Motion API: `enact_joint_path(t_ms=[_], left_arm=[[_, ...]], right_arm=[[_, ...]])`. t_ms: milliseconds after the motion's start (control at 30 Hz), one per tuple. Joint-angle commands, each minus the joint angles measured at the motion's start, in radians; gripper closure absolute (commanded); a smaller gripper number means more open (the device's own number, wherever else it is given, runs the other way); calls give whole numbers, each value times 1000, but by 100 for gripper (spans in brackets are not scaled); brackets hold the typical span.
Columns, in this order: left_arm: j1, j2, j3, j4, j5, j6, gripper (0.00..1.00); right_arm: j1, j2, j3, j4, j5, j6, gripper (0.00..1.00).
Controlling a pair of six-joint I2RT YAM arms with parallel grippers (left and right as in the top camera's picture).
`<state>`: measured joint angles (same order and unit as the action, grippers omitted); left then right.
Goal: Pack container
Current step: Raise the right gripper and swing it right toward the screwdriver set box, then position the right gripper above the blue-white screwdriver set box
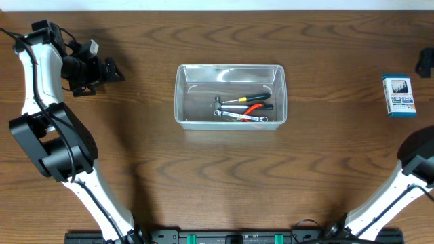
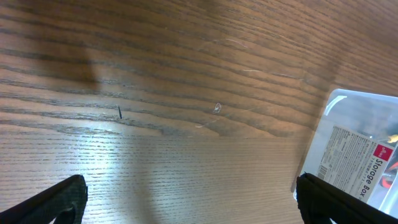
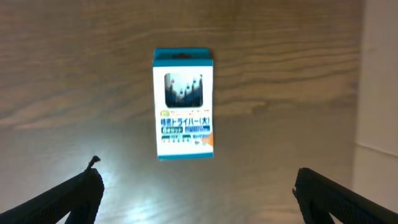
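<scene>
The clear container (image 1: pixel 230 66) sits mid-table and holds red-handled pliers (image 1: pixel 255 108), a silver wrench (image 1: pixel 241 117) and a black-and-yellow screwdriver (image 1: pixel 248 99). My left gripper (image 1: pixel 112 70) hangs open well to its left, pointing toward it, with nothing between the fingers. In the left wrist view the container's labelled corner (image 2: pixel 351 149) shows at the right, beyond the open left gripper (image 2: pixel 193 205). My right gripper (image 1: pixel 424 63) is at the far right edge. It stands open (image 3: pixel 199 199) above bare wood, just short of a small blue-and-white printed box (image 3: pixel 183 104).
The blue-and-white box (image 1: pixel 399 95) lies flat near the table's right edge, apart from the container. Both arm bases stand along the front edge. A pale surface (image 3: pixel 379 74) borders the table on the right of the right wrist view.
</scene>
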<state>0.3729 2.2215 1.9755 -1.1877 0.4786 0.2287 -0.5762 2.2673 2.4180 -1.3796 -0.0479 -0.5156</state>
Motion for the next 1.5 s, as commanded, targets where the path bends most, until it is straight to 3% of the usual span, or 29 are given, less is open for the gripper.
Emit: enact_joint_path(t_ms=[0,467,1467], left_arm=[[2,-30,20,-2,-5,1,2],[2,-30,20,-2,-5,1,2],[2,-30,20,-2,-5,1,2]], right_arm=[[19,61,1,5,22,29,1],[59,214,1,7,44,73,1],[27,302,0,11,57,46,1]])
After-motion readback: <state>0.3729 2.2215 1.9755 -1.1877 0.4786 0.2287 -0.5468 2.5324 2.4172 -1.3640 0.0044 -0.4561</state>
